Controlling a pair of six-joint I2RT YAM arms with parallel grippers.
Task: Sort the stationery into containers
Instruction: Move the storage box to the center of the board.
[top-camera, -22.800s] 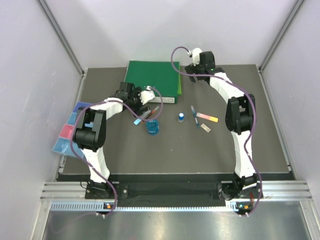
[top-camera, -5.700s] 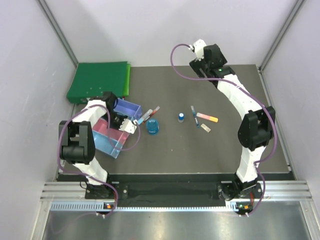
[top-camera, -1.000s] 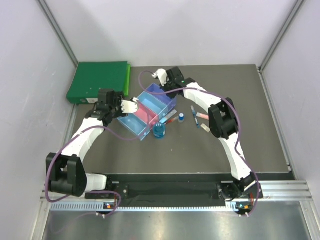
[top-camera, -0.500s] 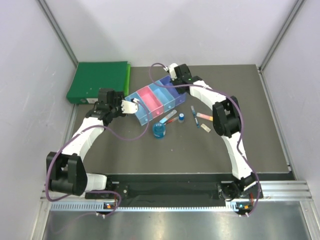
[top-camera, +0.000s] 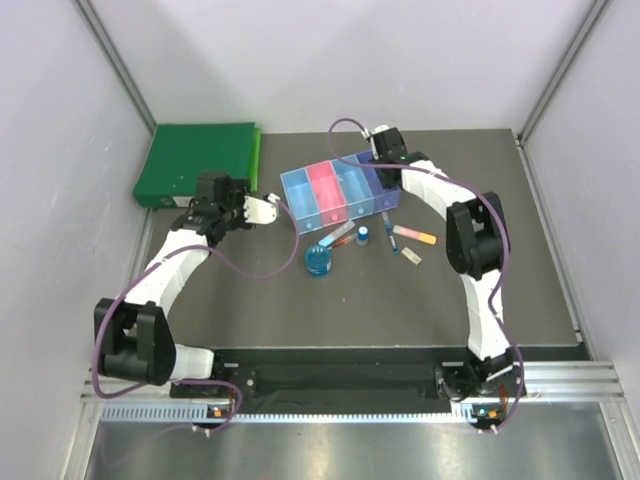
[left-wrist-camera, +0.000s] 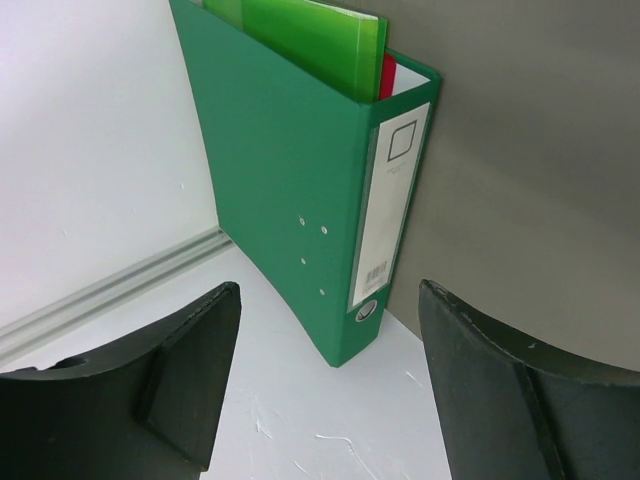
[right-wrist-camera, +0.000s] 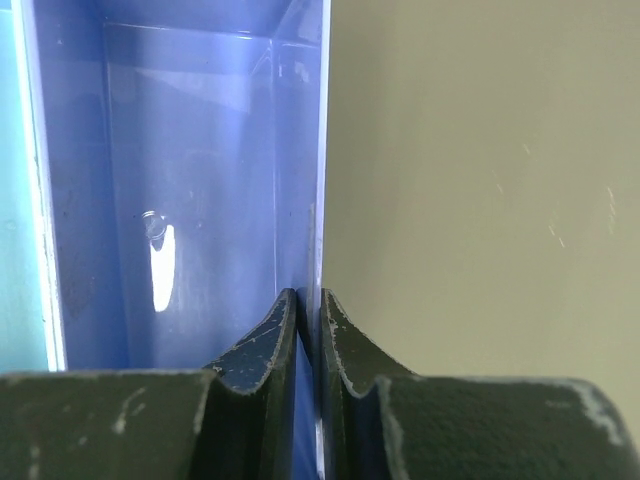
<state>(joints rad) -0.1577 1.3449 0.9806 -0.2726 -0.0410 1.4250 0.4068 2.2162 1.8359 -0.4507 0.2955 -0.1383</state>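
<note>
The containers (top-camera: 325, 192), four joined translucent bins in light blue, pink, light blue and purple, lie across the middle back of the table. My right gripper (top-camera: 388, 165) (right-wrist-camera: 308, 295) is shut on the end wall of the purple bin (right-wrist-camera: 180, 200). The stationery lies in front of the row: a red-blue pen (top-camera: 337, 236), a blue reel (top-camera: 318, 261), a small bottle (top-camera: 362, 236), a dark blue pen (top-camera: 386, 222), an orange-pink marker (top-camera: 414, 236) and a pale block (top-camera: 410, 256). My left gripper (top-camera: 207, 195) (left-wrist-camera: 330, 290) is open, holds nothing, and faces the binder.
A big green binder (top-camera: 200, 160) (left-wrist-camera: 290, 150) lies at the back left corner of the table, against the left wall. White walls enclose the table on the left, back and right. The bins seen from above hold nothing.
My right gripper has dragged the row of bins right and back, swinging it round until it lies across the table. The left arm has risen and shifted sideways. The red-blue pen and the blue reel have shifted right; the other loose stationery stays put.
</note>
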